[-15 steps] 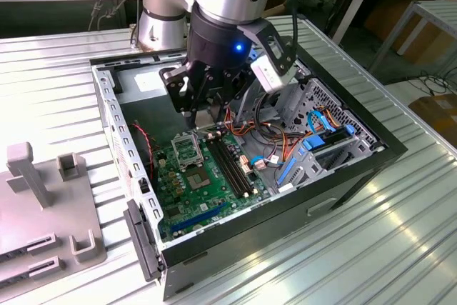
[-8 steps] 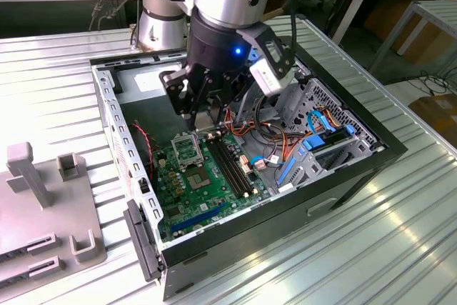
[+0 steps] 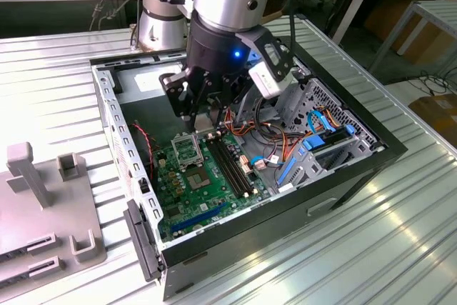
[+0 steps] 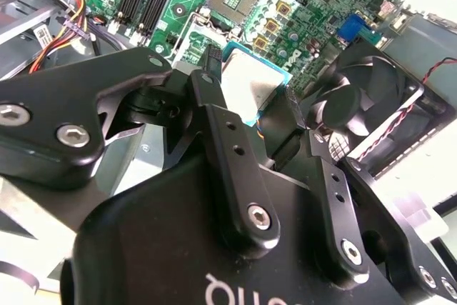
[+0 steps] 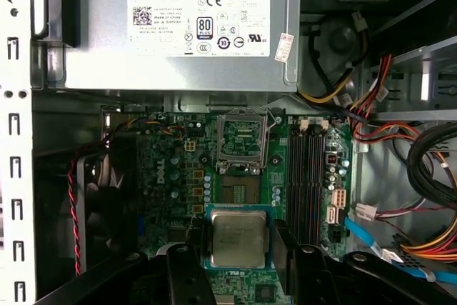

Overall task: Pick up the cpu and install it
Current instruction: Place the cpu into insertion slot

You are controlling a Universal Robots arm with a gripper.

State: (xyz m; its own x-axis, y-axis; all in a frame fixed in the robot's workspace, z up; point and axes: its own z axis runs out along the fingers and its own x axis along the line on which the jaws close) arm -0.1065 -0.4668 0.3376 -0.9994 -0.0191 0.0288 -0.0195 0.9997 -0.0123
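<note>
The cpu (image 5: 239,236) sits pinched in the tool (image 5: 235,248), apparently well above the motherboard (image 5: 178,176).

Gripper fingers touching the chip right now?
Touching. In the second wrist view the gripper has its fingers pressed against opposite edges of the chip, with no gap.

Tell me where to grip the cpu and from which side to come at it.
Grip the cpu by two opposite thin edges, coming down onto its metal top face. It is a flat thin square, so only the edges offer purchase. The end effector holds it so, fingers on either side.
</note>
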